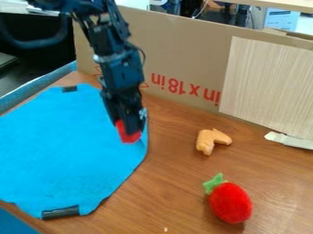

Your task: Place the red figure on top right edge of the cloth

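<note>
Wooden table (pixel 174 183): right of the blue cloth (pixel 61 146) lie a plush strawberry (pixel 230 203) and, farther back, an orange toy (pixel 212 139); at the cloth's upper right edge the gripper (pixel 129 124) pinches the red figure (pixel 128 135); cardboard (pixel 177 55) walls off the space behind.

A hand could pass along the brown wood-grained table (pixel 159 187) between the bright blue cloth (pixel 61 146) and the plush red strawberry with green leaves (pixel 231 203); the bent orange piece (pixel 211 139) narrows this lane farther back. An upright brown cardboard wall (pixel 177 50) bars the far side.
</note>
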`<state>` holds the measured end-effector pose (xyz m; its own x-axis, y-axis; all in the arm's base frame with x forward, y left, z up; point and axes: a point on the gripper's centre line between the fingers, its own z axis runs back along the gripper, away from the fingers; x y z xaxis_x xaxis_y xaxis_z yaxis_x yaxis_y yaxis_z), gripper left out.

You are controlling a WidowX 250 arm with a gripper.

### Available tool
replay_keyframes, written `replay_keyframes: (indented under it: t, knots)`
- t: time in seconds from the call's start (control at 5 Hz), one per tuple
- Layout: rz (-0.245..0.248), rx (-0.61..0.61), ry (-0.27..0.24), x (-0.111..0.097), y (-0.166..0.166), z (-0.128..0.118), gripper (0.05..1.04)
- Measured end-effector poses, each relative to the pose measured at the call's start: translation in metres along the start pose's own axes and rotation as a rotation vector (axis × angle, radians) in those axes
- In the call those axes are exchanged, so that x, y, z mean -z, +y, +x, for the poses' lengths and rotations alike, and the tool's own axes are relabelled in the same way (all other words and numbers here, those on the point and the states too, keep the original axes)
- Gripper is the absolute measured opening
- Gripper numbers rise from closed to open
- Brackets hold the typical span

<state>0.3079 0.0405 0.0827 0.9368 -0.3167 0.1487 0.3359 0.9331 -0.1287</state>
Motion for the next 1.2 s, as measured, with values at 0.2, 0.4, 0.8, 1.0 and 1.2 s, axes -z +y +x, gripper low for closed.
replay_keyframes:
  t: [0.2,0.4,0.8,1.0,1.2]
  knots:
    - [0.026,-0.068,-0.012,-0.005,0.027,0.009,0.595]
    - [0.057,-0.123,0.022,0.010,0.049,0.009,0.595]
    - [0.093,-0.192,0.081,0.037,0.083,0.012,0.595]
    - [0.101,-0.219,0.070,0.037,0.092,0.016,0.595]
    - [0.123,-0.225,0.072,0.035,0.096,0.017,0.663]
